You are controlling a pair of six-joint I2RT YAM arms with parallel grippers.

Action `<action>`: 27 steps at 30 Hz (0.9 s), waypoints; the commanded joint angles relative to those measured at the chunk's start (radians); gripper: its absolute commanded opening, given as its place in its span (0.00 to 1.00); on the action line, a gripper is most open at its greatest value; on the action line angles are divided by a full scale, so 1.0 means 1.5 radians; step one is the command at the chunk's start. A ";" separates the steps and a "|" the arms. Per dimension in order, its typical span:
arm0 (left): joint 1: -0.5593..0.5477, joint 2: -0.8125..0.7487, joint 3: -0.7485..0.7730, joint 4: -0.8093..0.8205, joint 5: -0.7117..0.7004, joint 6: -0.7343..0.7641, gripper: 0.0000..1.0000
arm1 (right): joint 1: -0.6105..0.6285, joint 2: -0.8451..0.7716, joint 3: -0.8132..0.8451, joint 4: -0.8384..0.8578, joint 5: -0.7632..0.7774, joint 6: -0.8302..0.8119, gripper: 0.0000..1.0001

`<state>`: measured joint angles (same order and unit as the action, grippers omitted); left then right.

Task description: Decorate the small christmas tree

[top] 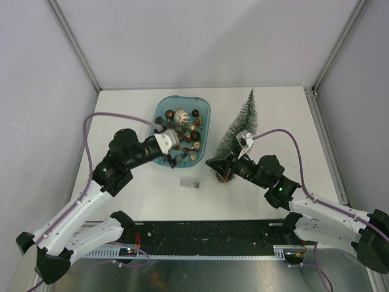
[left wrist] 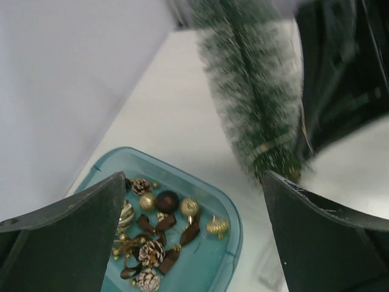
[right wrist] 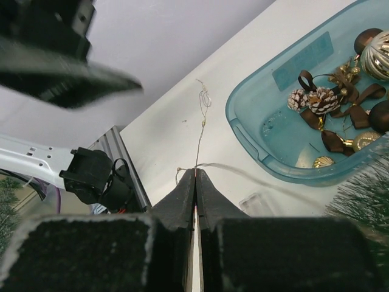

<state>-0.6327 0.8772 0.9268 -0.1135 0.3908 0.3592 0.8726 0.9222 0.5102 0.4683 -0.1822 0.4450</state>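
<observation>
teal tray under wide-spread left gripper; right gripper pinches thin wire beside the small christmas tree.

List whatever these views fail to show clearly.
- small christmas tree: base mostly hidden by the right gripper in the top view; blurred and cut by the upper edge in the left wrist view.
- thin wire pinched by that gripper: too fine to trace in the top view.
- small clear object: too small to identify, top view.
</observation>
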 commanded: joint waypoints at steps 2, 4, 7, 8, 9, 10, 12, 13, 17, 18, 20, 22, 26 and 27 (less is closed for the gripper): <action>0.005 -0.012 -0.067 -0.052 0.116 0.231 0.95 | 0.000 -0.011 0.000 0.036 -0.005 0.008 0.03; 0.005 -0.001 -0.076 -0.050 0.134 0.279 0.93 | 0.000 -0.009 0.000 0.039 -0.005 0.009 0.03; 0.005 0.030 -0.068 -0.046 0.134 0.338 0.93 | 0.001 -0.007 0.000 0.042 -0.007 0.010 0.03; 0.005 0.042 -0.061 -0.042 0.128 0.347 0.92 | 0.001 -0.007 0.000 0.042 -0.007 0.011 0.03; 0.005 0.050 -0.056 -0.038 0.124 0.352 0.92 | 0.001 -0.007 0.000 0.041 -0.008 0.011 0.03; 0.005 0.053 -0.054 -0.034 0.126 0.360 0.92 | 0.001 -0.006 0.000 0.041 -0.009 0.011 0.03; 0.004 0.053 -0.058 -0.026 0.132 0.372 0.92 | 0.002 -0.005 0.000 0.042 -0.011 0.011 0.03; 0.004 0.053 -0.060 -0.023 0.136 0.376 0.91 | 0.002 -0.004 0.000 0.044 -0.012 0.011 0.03; 0.001 0.069 -0.054 -0.013 0.134 0.356 0.63 | 0.002 0.003 0.000 0.054 -0.018 0.013 0.03; -0.002 0.076 -0.046 -0.011 0.123 0.339 0.50 | 0.002 0.005 0.000 0.055 -0.019 0.014 0.03; -0.011 0.088 -0.031 -0.009 0.106 0.313 0.28 | 0.002 0.008 0.000 0.056 -0.019 0.014 0.04; -0.016 0.091 -0.024 -0.008 0.106 0.302 0.20 | 0.002 0.011 0.000 0.056 -0.019 0.014 0.04; -0.025 0.096 -0.025 -0.008 0.097 0.300 0.09 | 0.000 0.017 0.000 0.063 -0.026 0.017 0.09; -0.025 0.100 -0.025 -0.008 0.084 0.297 0.04 | 0.000 0.015 0.000 0.063 -0.034 0.019 0.14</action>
<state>-0.6590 1.0203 0.8490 -0.1581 0.5499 0.8314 0.8726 0.9436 0.5102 0.5018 -0.2031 0.4656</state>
